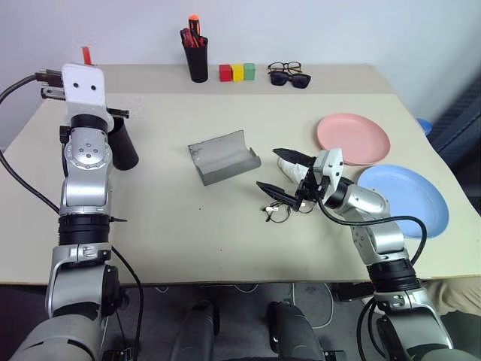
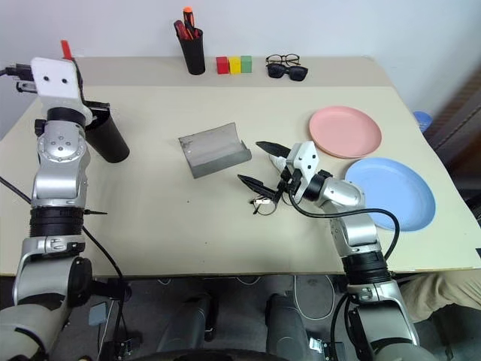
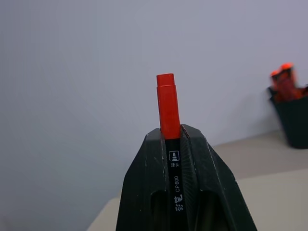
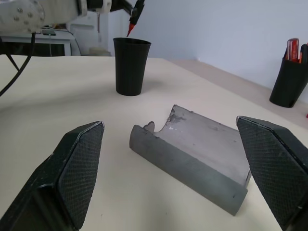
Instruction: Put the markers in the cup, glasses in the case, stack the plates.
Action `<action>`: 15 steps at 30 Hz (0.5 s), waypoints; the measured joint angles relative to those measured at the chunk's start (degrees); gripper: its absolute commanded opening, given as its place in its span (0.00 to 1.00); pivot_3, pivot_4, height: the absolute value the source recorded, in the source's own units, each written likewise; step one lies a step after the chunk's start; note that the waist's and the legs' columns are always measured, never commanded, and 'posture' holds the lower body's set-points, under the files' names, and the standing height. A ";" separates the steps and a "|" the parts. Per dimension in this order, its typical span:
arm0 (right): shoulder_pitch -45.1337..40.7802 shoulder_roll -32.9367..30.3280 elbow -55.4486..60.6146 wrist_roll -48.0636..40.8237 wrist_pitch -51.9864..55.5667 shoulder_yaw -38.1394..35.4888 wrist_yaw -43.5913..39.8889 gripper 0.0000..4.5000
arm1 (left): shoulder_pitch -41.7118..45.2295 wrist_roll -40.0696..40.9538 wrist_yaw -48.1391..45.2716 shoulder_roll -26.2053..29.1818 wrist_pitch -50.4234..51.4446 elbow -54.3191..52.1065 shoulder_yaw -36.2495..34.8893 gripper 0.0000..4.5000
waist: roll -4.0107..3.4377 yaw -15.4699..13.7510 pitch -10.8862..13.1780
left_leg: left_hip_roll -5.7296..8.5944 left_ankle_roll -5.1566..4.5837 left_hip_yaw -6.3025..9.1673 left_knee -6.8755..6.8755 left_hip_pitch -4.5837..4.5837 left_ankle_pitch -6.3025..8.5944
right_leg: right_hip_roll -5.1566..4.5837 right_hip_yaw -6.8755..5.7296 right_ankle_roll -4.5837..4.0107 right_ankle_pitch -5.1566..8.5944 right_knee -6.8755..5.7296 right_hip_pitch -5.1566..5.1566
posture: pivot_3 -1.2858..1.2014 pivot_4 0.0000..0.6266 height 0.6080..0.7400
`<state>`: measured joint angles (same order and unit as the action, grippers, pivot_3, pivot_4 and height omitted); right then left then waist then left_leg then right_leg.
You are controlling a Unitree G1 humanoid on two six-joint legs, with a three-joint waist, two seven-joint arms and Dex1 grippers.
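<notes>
My left gripper [image 3: 171,131] is shut on a red-capped marker [image 3: 167,103] and is raised at the table's left, above the black cup [image 1: 124,147]. From the right wrist view the marker [image 4: 131,26] hangs over the cup [image 4: 131,65]. My right gripper [image 1: 279,174] stands open well above the table. The wire-rimmed glasses [image 1: 279,213] lie on the table below its nearer finger. The grey case [image 1: 223,156] lies open to the left of that gripper. A pink plate [image 1: 353,138] and a blue plate [image 1: 409,197] lie side by side on the right.
At the table's back edge stand a black pen pot [image 1: 197,56] with red and orange pens, three coloured blocks [image 1: 237,72], and black sunglasses [image 1: 291,80] with another wire-rimmed pair [image 1: 284,67] behind them. A wall rises behind the table.
</notes>
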<state>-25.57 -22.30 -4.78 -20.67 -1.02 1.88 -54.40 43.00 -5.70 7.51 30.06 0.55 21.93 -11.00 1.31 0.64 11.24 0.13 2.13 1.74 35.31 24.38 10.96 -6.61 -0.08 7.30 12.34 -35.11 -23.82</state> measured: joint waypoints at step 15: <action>0.45 -0.17 -0.02 0.15 -0.56 -0.02 0.09 1.00 | -0.91 0.05 0.03 -0.92 -3.54 5.07 0.09 0.25 | 0.00 0.03 0.00 | 0.00 0.01 0.00 0.00 -0.01 0.00 | 0.00 0.00 0.01 -0.01 -0.01 0.01 | 0.52 0.24 1.00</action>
<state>-25.11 -22.48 -4.80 -20.52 -1.58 1.85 -54.31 42.09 -5.65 7.54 29.14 -2.99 27.00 -10.91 1.31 0.67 11.24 0.13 2.14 1.73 35.31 24.37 10.96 -6.61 -0.08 7.31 12.33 -35.12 -23.81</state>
